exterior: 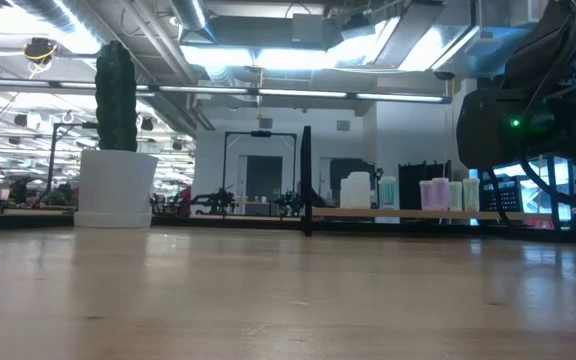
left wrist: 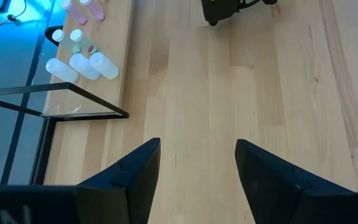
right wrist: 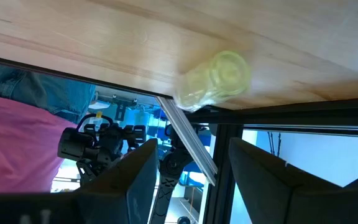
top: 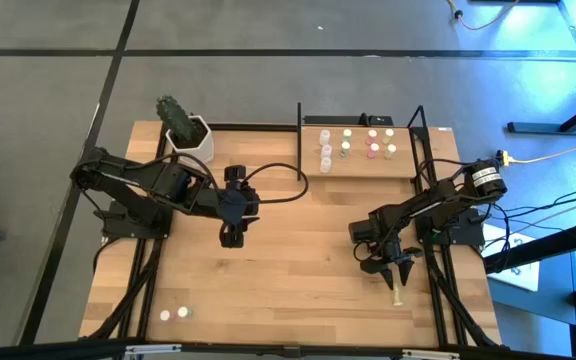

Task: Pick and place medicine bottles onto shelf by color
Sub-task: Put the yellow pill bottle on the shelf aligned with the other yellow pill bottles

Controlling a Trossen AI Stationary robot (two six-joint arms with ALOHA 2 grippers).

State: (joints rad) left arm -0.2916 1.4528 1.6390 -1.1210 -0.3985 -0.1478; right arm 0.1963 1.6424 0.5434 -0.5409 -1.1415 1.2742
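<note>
A yellowish-capped medicine bottle [top: 396,293] [right wrist: 216,78] lies on its side on the tabletop near the right front edge. My right gripper [top: 393,268] [right wrist: 188,168] stands open just short of the bottle, which is beyond its fingertips with nothing between the fingers. My left gripper [top: 233,238] [left wrist: 197,168] hangs open above bare wood at mid-table. The shelf [top: 360,168] [left wrist: 98,87] stands at the far edge, carrying several bottles [top: 348,145] with white, green, pink and yellowish caps; the white ones [left wrist: 82,65] show in the left wrist view.
A white pot with a cactus [top: 188,135] [exterior: 116,185] stands at the far left. Two white bottles [top: 173,314] sit near the front left corner. The table's edge and black frame [right wrist: 185,134] run close behind the yellowish bottle. A person in pink [right wrist: 11,137] is beyond it.
</note>
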